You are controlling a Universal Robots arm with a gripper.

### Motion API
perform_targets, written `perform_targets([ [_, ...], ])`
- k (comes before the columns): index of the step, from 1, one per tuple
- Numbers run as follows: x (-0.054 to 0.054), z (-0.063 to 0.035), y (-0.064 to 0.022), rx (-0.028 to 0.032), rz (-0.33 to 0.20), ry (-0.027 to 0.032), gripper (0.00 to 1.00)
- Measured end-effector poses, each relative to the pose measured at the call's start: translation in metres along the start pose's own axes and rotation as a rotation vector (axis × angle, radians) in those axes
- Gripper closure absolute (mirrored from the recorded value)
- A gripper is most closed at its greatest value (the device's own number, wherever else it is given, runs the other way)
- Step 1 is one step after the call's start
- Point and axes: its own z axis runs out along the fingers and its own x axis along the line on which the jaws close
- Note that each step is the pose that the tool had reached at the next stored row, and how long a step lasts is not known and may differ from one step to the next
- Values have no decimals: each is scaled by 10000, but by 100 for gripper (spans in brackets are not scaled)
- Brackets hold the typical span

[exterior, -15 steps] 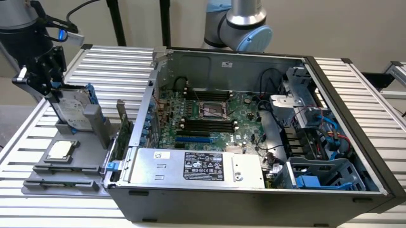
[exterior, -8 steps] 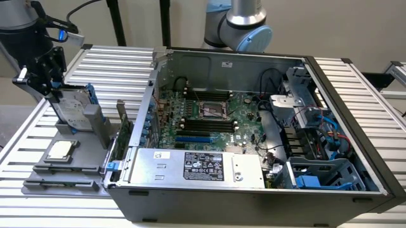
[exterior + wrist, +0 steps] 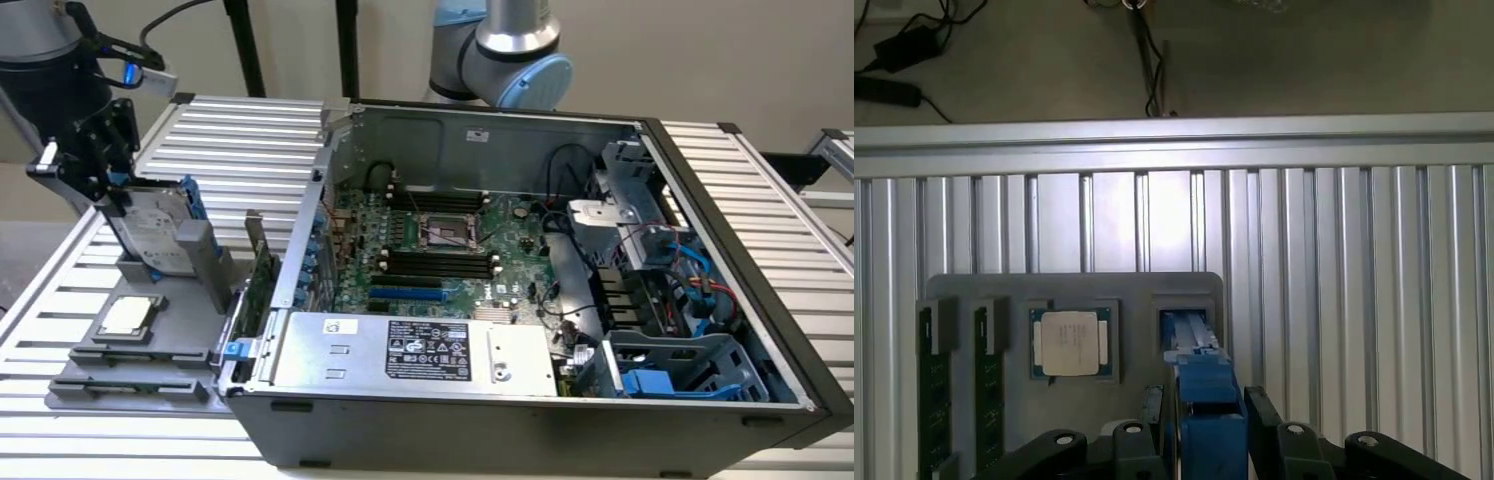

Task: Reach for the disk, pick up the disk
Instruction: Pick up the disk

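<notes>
One gripper (image 3: 1204,418) | fingers (image 3: 1262,415) flank the disk (image 3: 1204,385), seemingly pinching its blue rails | disk upright in grey fixture (image 3: 1134,290), long axis toward wrist

No word, brand or number is reading out clearly. Lower centre of the exterior view: a black label (image 3: 430,350) is sitting on the silver box (image 3: 318,360), carrying white print and small round marks, all too fine to read. A small white sticker (image 3: 342,325) is showing near that box's left end; another sticker (image 3: 477,131) is sitting on the case's back wall (image 3: 547,135), upper centre. Both illegible. At left, the disk (image 3: 150,228) is giving no readable print. In the wrist view the square chip (image 3: 1069,343) is showing only faint grey marks.
</notes>
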Motion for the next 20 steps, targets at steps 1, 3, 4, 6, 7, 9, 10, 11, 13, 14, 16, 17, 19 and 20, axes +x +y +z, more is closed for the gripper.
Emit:
perform_targets([
  [1, -2, 0, 1, 0, -13, 20, 55],
  [3, -8, 0, 2, 2, -44, 65, 55],
  [4, -12, 0, 3, 1, -59, 88, 55],
  [6, -23, 1, 4, 3, -94, 124, 55],
  [7, -27, 1, 4, 5, -110, 132, 55],
  [9, -30, 2, 4, 6, -131, 139, 55],
  [10, -30, 1, 4, 5, -136, 142, 55],
  [11, -32, 1, 5, 5, -141, 144, 55],
  [13, -32, 1, 5, 5, -153, 148, 55],
  [14, -33, 1, 5, 5, -159, 150, 55],
  [16, -33, 2, 6, 6, -168, 156, 57],
  [17, -33, 2, 6, 6, -172, 159, 57],
  [19, -33, 2, 6, 6, -178, 163, 65],
  [20, -33, 2, 6, 7, -179, 165, 65],
])
